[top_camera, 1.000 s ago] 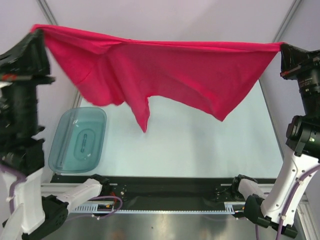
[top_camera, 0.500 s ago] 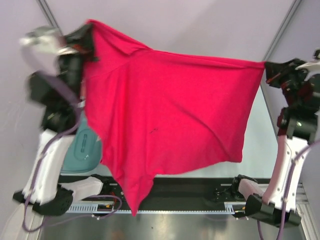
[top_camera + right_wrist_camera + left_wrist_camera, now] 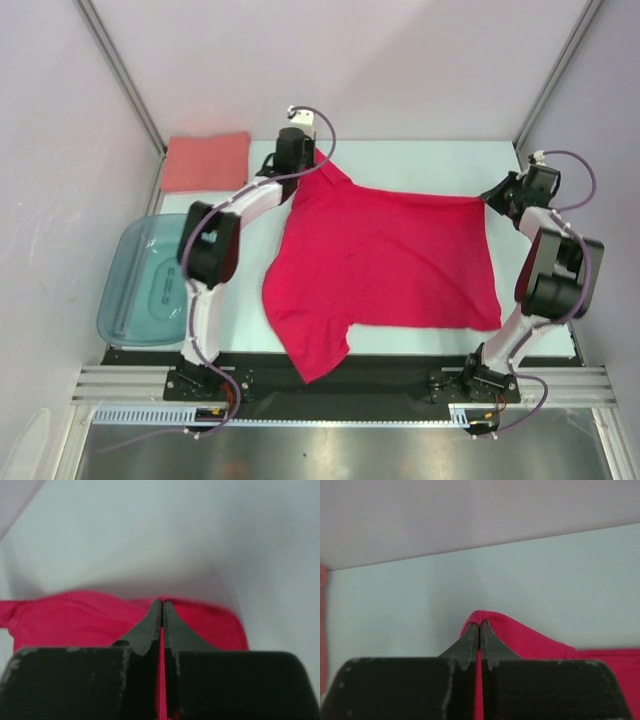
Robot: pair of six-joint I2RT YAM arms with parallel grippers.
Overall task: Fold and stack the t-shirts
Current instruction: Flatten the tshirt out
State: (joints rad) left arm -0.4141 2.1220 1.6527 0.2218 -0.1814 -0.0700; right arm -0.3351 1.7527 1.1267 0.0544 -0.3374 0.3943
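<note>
Now the crimson t-shirt (image 3: 385,260) lies spread on the table (image 3: 420,160), with the left gripper (image 3: 318,158) clamped on its far-left corner and the right gripper (image 3: 490,198) on its far-right one. The salmon-pink t-shirt (image 3: 206,160) sits folded at the far left. The crimson shirt lies askew, one flap reaching past the table's near edge. Releasing here would likely leave that skew to spoil the fold, and any nearward drag could pull more cloth off.

The spread t-shirt (image 3: 385,260) lies mid-table (image 3: 440,165), the folded t-shirt (image 3: 206,160) far left, the plastic tub (image 3: 150,285) before it.
</note>
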